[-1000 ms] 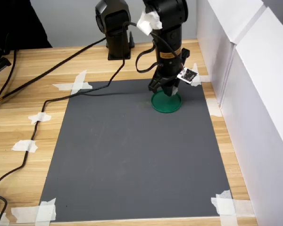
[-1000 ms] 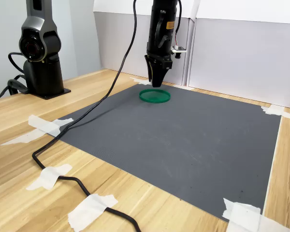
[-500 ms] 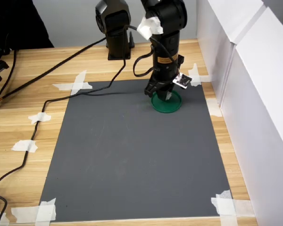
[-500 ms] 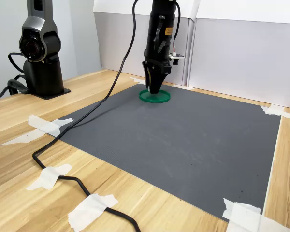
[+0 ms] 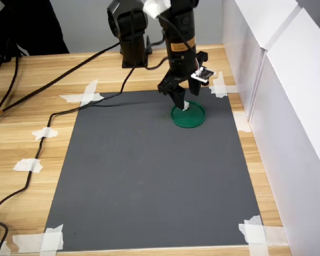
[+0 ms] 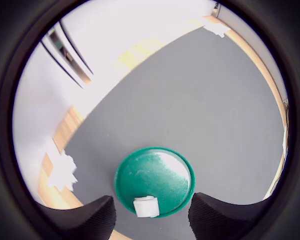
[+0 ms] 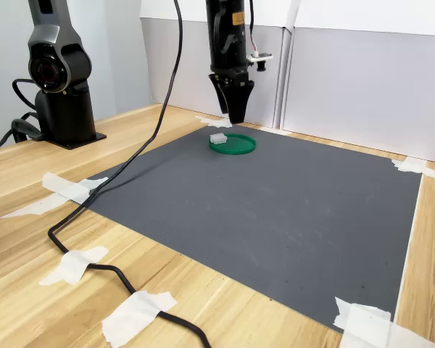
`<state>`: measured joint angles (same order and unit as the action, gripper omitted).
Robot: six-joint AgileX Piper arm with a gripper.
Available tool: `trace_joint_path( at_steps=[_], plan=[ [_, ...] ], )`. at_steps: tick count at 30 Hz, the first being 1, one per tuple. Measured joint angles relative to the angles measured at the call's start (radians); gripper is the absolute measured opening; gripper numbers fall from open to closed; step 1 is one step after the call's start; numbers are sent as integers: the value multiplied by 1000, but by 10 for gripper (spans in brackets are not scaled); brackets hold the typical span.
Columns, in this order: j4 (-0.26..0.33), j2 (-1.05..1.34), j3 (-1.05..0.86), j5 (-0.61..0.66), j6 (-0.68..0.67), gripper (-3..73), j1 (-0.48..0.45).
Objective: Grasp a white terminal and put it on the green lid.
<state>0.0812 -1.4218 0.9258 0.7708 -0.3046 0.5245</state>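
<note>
White terminal [image 7: 219, 137] resting on the green lid [image 7: 235, 144], free of the gripper, close to the lid's rim on the second exterior view's left and not at its centre; seen in the wrist view as a small pale block [image 6: 146, 206] just inside the rim of the green disc [image 6: 162, 172], between the two dark fingertips [image 6: 87, 217] at the frame's edge. Lid lying flat on the grey mat [image 5: 149, 176], near the mat's far right corner in the first exterior view [image 5: 192, 118], just short of the far edge. Gripper [image 7: 232, 112] hanging above the lid, apart from both lid and terminal, pointed down, jaws parted with a clear gap and nothing between them; in the first exterior view, gripper [image 5: 180, 100] over the lid's left part with the white block [image 5: 185, 106] showing just below its tip. Mat fixed to the wooden worktop [image 5: 21, 138] with torn white tape [image 5: 83, 96] at corners. Black cable [image 7: 94, 217] trailing across the worktop and over the mat's corner, held down by tape pieces. Second black arm base [image 7: 58, 87] standing on the worktop off the mat's far left corner in the second exterior view. White panels [image 5: 288, 106] walling the worktop's right side in the first exterior view.
</note>
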Motion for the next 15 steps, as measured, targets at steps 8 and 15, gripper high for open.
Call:
trace_joint_path(
  at_steps=[8,15],
  plan=[
    [-1,291,-5,-16,31,464,-284],
    [9,549,-80,-128,58,103,-535]
  ],
)
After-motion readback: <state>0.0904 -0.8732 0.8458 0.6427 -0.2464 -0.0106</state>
